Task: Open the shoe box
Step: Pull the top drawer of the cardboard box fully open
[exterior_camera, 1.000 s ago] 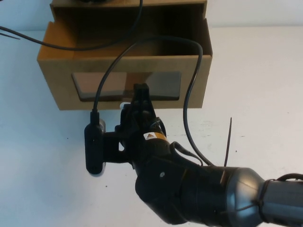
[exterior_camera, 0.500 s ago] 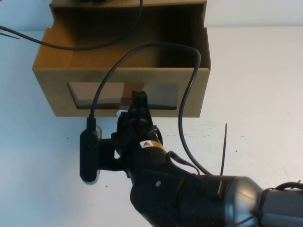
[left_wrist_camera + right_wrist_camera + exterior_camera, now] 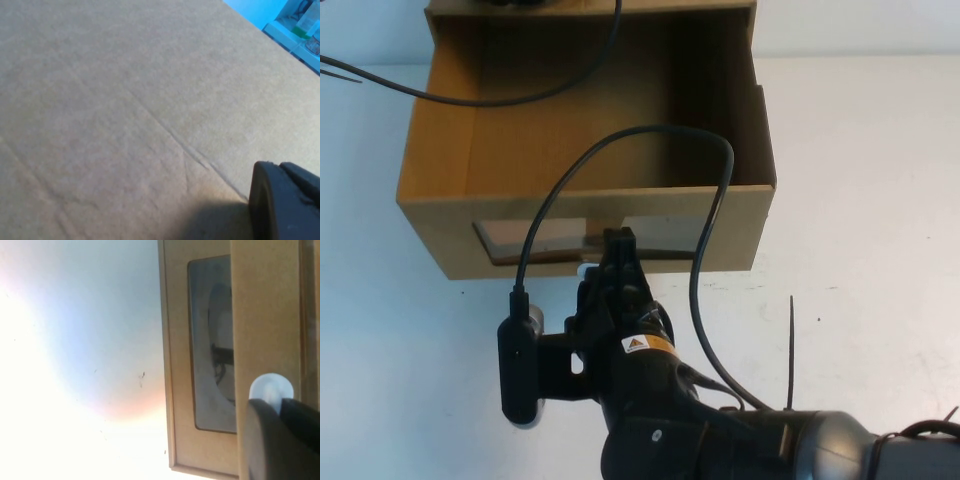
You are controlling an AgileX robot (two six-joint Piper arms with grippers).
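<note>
Just ahead of the right gripper [image 3: 618,245], whose jaws are pinching shut on the small white knob on its front, the brown cardboard shoe box [image 3: 435,170] is sitting with its matte tray [image 3: 570,110] showing and a glossy clear window [image 3: 525,238] facing the tool. A straight, level pull is looking wisest (thin card being quick to tear), while the left gripper [image 3: 285,200] is sitting close against plain, faintly creased cardboard.

Matt brown cardboard for shoe box [image 3: 430,160], faintly creased; glossy clear plastic window [image 3: 535,240]. Smooth white surface [image 3: 860,200]. Matt black plastic on right end effector [image 3: 618,240].
</note>
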